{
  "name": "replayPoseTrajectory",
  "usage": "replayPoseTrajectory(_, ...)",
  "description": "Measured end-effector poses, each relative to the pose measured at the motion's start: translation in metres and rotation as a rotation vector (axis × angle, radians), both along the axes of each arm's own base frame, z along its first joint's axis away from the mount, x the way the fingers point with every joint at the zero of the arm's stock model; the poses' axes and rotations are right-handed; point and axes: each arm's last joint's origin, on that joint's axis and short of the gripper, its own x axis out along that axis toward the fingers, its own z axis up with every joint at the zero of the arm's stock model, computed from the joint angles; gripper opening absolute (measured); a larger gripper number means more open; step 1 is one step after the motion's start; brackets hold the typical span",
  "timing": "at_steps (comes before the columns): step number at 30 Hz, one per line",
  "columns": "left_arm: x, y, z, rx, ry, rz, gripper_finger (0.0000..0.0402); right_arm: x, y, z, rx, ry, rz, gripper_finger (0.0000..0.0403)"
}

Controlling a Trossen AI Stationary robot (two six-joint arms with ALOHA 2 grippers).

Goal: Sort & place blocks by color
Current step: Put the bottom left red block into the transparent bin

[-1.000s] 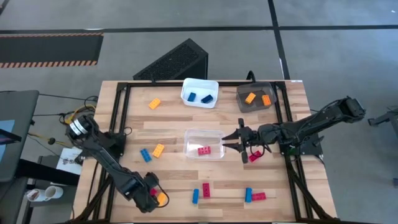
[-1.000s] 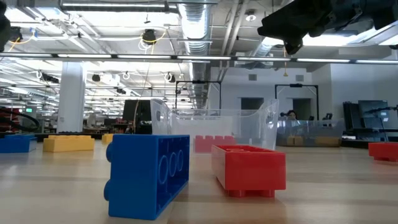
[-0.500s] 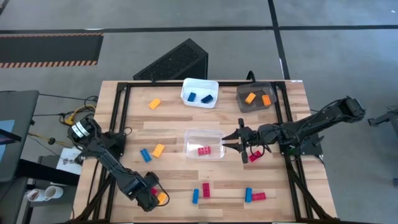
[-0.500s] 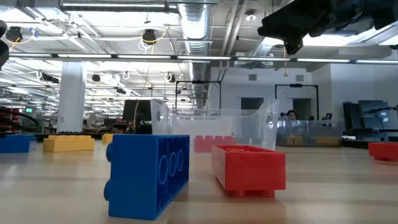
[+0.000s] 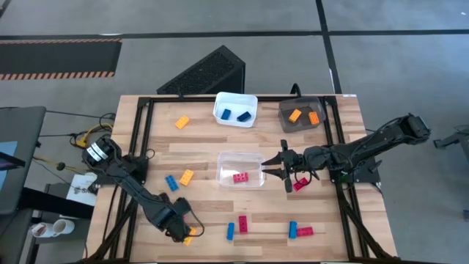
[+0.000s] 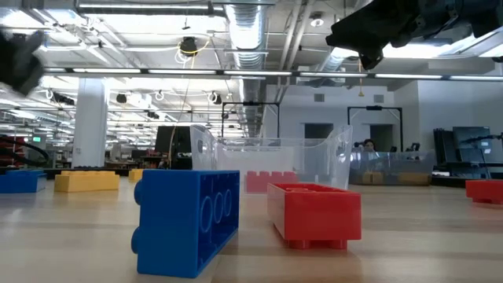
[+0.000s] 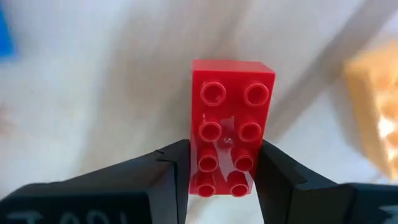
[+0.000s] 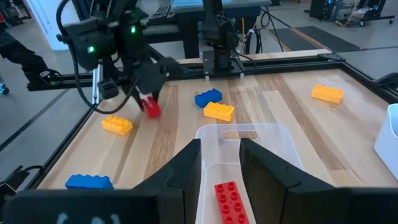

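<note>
My left gripper (image 5: 181, 229) stands near the table's near left corner, pointing down and shut on a red brick (image 7: 227, 124). The right wrist view shows this brick (image 8: 150, 107) at its fingertips. An orange brick (image 5: 190, 235) lies just beside it. My right gripper (image 5: 277, 167) hovers open above the right end of the clear bin (image 5: 253, 158), touching nothing. A red brick (image 8: 229, 198) lies in that bin. More bricks lie loose on the table: blue (image 5: 171, 182), orange (image 5: 187, 176) and orange (image 5: 182, 122). My left gripper pinches the red brick's two long sides (image 7: 194, 168) between its two fingers (image 7: 168, 177), near one end of the brick. The fingers come from above, pointing down, and lie across the brick. The brick is studs up and level. I cannot tell whether it has left the table.
The white bin (image 5: 220, 110) at the far edge holds blue bricks, and the grey bin (image 5: 284, 117) holds orange ones. Blue (image 5: 230, 231) and red (image 5: 242, 224) bricks lie near the front edge, with another pair (image 5: 299, 231) to their right. A red brick (image 5: 299, 184) lies under my right arm.
My left arm has shifted a little toward the table's far edge, and its wrist has turned above the red brick. It now covers more of the orange brick in the high view. My right arm has kept still.
</note>
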Motion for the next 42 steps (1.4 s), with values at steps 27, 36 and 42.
replayPoseTrajectory(27,0.087,0.108,0.099,0.426,-1.346,-0.381,0.0108,-0.001,0.000,-0.004,-0.026,0.036,0.004,0.0134)
replayPoseTrajectory(36,0.115,0.150,0.041,0.373,-1.257,-0.275,0.0109,-0.001,-0.002,-0.007,-0.036,0.075,-0.004,0.0134)
replayPoseTrajectory(42,0.128,0.157,0.010,0.369,-1.204,-0.246,0.0120,-0.001,-0.006,-0.008,-0.036,0.078,-0.022,0.0134)
